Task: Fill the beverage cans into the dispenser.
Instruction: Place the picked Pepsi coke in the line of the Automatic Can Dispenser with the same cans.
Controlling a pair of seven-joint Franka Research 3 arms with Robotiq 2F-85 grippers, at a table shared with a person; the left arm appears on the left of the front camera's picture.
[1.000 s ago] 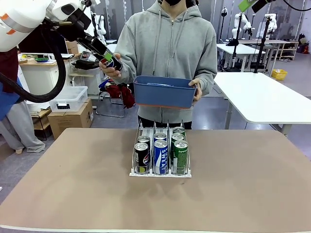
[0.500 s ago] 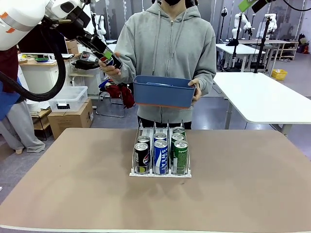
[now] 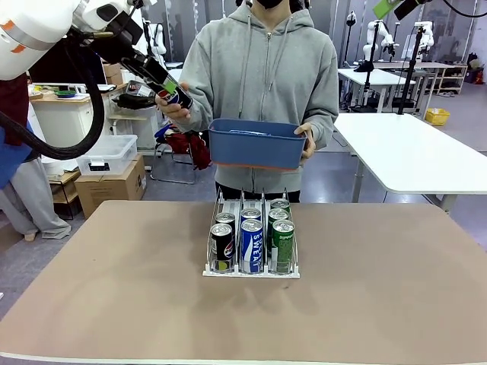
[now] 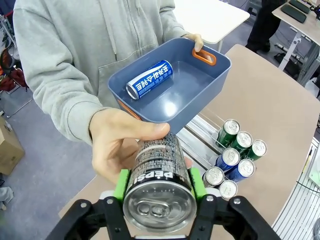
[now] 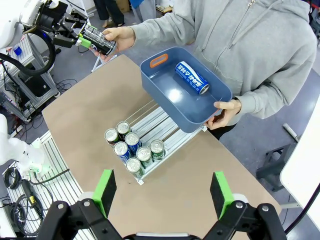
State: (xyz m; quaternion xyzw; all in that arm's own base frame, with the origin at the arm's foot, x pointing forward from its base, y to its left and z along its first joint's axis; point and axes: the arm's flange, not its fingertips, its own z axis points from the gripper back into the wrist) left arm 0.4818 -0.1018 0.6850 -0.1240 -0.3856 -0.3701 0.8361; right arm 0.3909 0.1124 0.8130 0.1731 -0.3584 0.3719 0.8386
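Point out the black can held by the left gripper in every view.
Front view: black can upper left, in the left gripper, a person's hand under it.
Left wrist view: the can bottom centre, top toward the camera.
Right wrist view: the can top left.
Shared landmark: the blue bin.

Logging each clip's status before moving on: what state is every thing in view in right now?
Left gripper: jaws shut on the black can.
Black can: gripped, person's hand also on it.
Right gripper: jaws open, empty.
Blue bin: held up by the person, one blue can lying inside.
Dispenser: on the table, seven cans upright, two per lane but three in the green lane.
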